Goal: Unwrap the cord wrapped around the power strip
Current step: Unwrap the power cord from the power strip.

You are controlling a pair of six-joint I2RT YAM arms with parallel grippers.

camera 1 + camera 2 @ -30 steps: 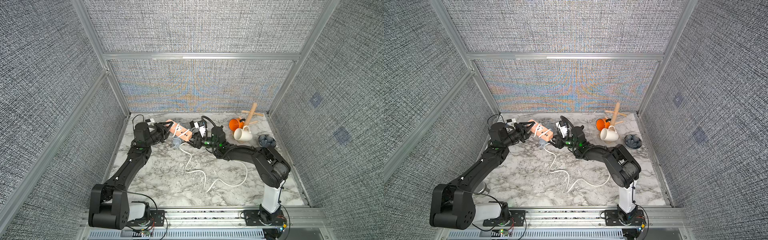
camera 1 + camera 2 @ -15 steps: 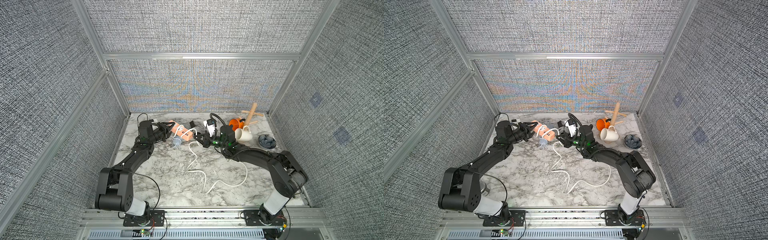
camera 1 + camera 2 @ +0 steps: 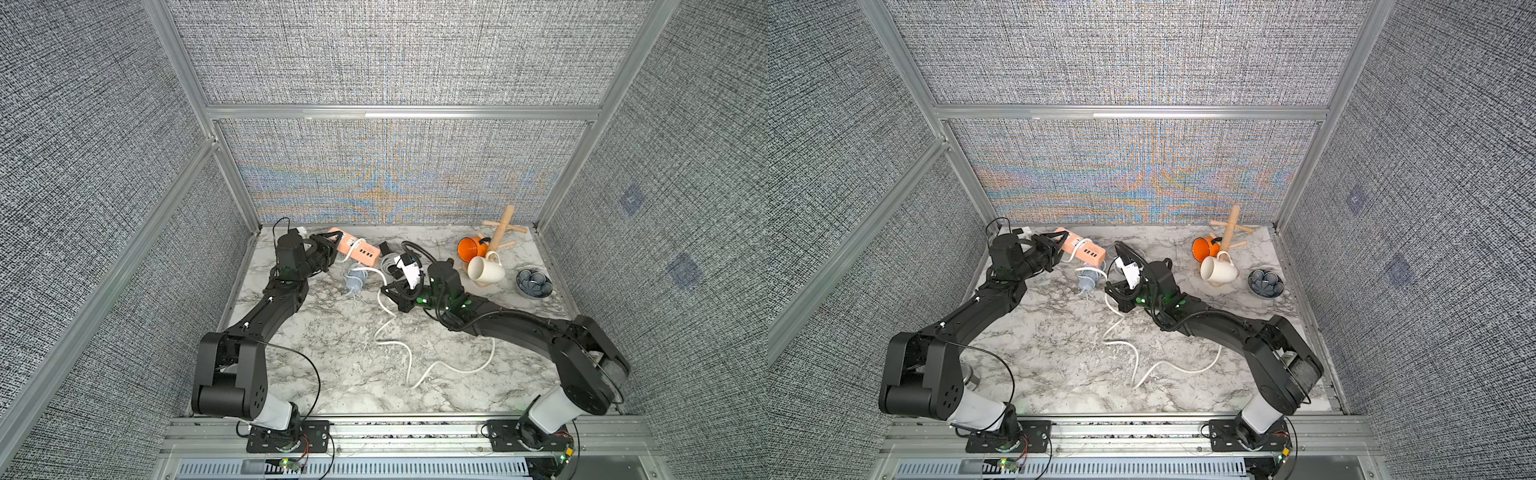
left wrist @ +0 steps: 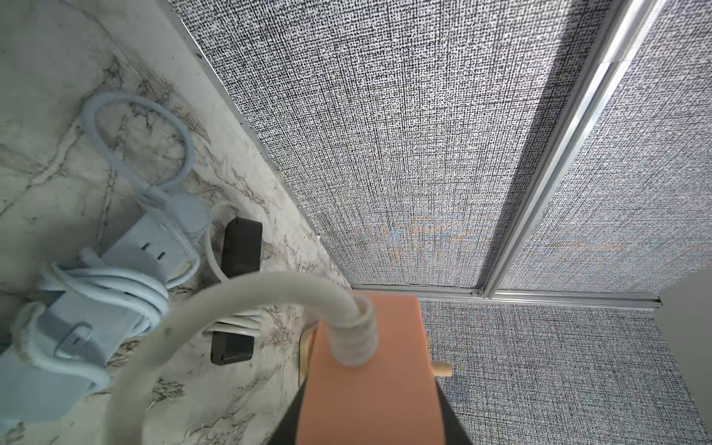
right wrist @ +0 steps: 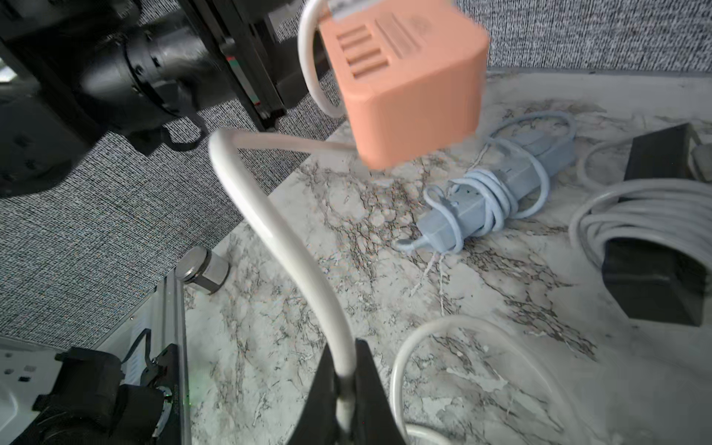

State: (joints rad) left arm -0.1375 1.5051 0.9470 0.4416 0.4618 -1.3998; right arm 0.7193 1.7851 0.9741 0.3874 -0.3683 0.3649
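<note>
**Right gripper (image 5: 344, 370) pinching the white cord (image 5: 269, 215)**

Its jaws are squeezing tight on it, mid-table. The left gripper (image 3: 333, 248), jaws partway apart, is gripping one end of the orange power strip (image 3: 360, 252), raised off the marble table (image 3: 332, 353) at the rear left.

In the left wrist view the orange power strip (image 4: 385, 408) runs off the lower edge, and the left gripper (image 4: 370, 389) shows only as dark slivers on either side of it. In the right wrist view the strip's near corner is blurred and its top is cut off, the white cord (image 5: 285, 239) leaves the lower edge between the fingers of the right gripper (image 5: 345, 356), and a black adapter (image 5: 655, 285) is cropped at the side
</note>
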